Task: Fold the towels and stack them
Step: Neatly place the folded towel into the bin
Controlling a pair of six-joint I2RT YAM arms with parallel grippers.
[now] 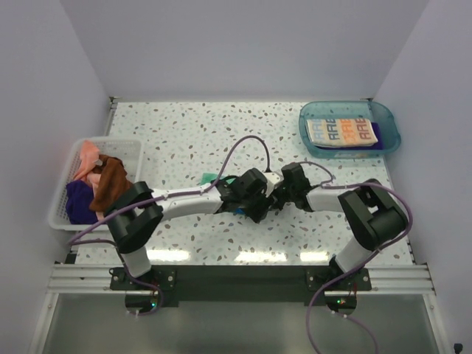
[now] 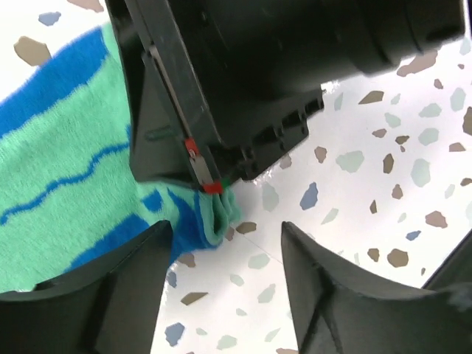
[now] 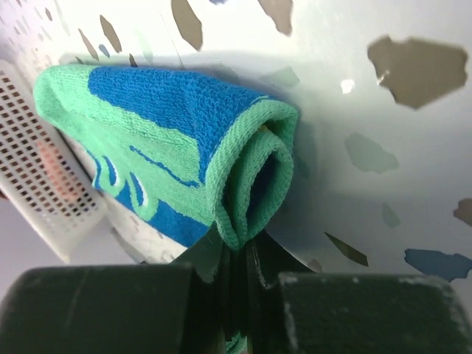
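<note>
Top external view: a speckled table with two black-and-white robot arms reaching in from the near edge and meeting at its middle. Where they meet, a green-blue towel lies on the table, mostly hidden under the arms; only a green corner and a small blue patch show.

At the left edge stands a white basket holding a pink towel, a brown towel lying toward its right side, and a purple towel. At the far right sits a blue tray with a folded white RABBIT towel lying flat inside; a dark purple cloth edge shows under it.

Left wrist view: the left gripper has its two black fingers spread apart with nothing between them, hovering just above the table. The towel's rolled edge lies just beyond the gap. The black body of the other arm's gripper fills the top of this view, its tip pressed onto that edge.

Right wrist view: the right gripper is closed tight, pinching the doubled-over edge of the green-blue towel. The cloth is folded into a loop at the pinch, and the rest of it trails away to the left across the table
</note>
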